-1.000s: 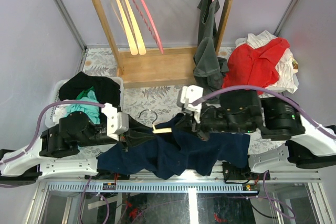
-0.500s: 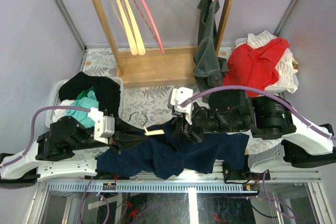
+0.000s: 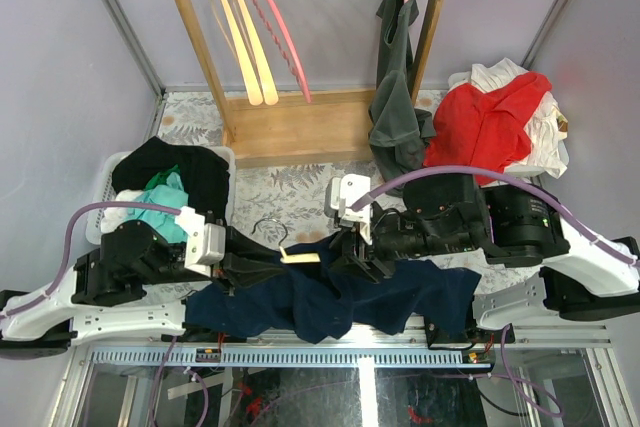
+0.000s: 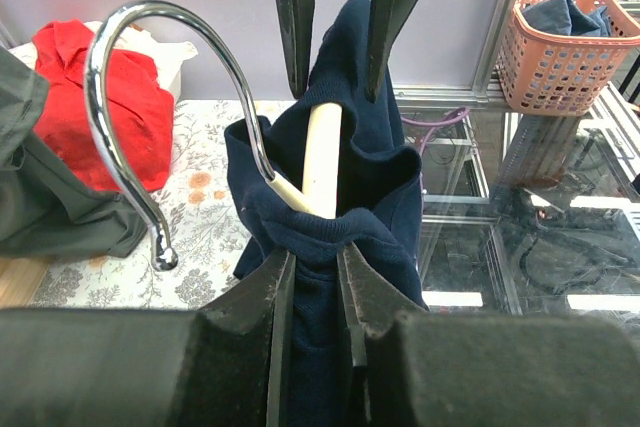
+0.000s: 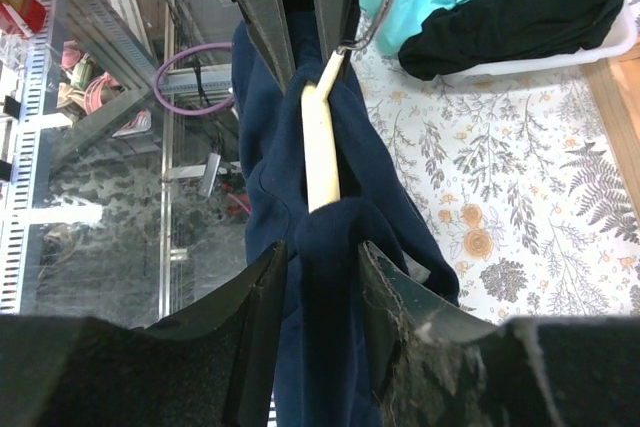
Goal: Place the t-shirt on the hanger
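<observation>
The dark navy t-shirt (image 3: 340, 297) hangs in a bunch between my two arms near the table's front edge. The cream hanger (image 3: 301, 258) pokes out of its neck, metal hook (image 3: 270, 228) pointing to the back left. My left gripper (image 3: 262, 265) is shut on the t-shirt's neck fabric and the hanger arm under it (image 4: 312, 247). My right gripper (image 3: 348, 249) is part open around a fold of the t-shirt (image 5: 325, 242) over the hanger's other arm (image 5: 320, 152). The two grippers face each other, a hand's width apart.
A wooden rack (image 3: 295, 122) at the back holds light-wood hangers (image 3: 240, 37), a pink hanger (image 3: 280, 32) and a grey-green top (image 3: 395, 97). A white basket (image 3: 120, 172) with black and teal clothes sits left. Red and white clothes (image 3: 500, 122) lie back right.
Both grippers, the hanger and the t-shirt shifted left over the last second, then edged slightly right and nearer the front edge. The left grip is unchanged; the right gripper has opened partway.
</observation>
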`<state>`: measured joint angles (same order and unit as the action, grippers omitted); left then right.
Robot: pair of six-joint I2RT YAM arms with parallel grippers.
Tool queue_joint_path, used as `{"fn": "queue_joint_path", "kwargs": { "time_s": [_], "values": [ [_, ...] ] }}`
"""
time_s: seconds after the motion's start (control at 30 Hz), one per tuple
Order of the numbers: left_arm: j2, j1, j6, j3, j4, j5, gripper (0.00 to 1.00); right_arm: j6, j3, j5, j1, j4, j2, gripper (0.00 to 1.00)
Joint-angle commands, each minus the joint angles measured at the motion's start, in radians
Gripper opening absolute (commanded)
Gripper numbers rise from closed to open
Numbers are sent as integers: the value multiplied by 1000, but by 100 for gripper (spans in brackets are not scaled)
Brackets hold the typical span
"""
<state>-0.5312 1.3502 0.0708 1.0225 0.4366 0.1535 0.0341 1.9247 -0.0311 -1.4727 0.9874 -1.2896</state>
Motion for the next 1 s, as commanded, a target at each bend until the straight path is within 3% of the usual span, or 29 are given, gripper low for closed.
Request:
{"fn": "queue_joint_path", "kwargs": {
  "time_s": [0.0, 0.2, 0.33, 0.43, 0.57, 0.67, 0.97],
  "values": [
    [-12, -1, -5, 58, -170, 25, 0, -11, -14, -44, -1, -5, -8, 41],
    [-27, 0, 3, 75, -170, 33, 0, -8, -51, -59, -1, -10, 4, 36],
    [-33, -1, 3, 87, -161, 27, 0, -2, -71, -57, -1, -16, 23, 9],
    [-55, -1, -1, 109, -141, 18, 2, 2, -83, -52, -1, -18, 39, 0],
    [-86, -1, -5, 146, -94, -6, 23, 13, -113, -17, -1, -16, 81, 0],
    [-86, -1, -4, 166, -65, -29, 32, 27, -147, 15, -1, -21, 145, 0],
    [-71, -2, -30, 216, 19, -145, 36, 63, -194, 101, -1, 9, 293, 0]
  ]
}}
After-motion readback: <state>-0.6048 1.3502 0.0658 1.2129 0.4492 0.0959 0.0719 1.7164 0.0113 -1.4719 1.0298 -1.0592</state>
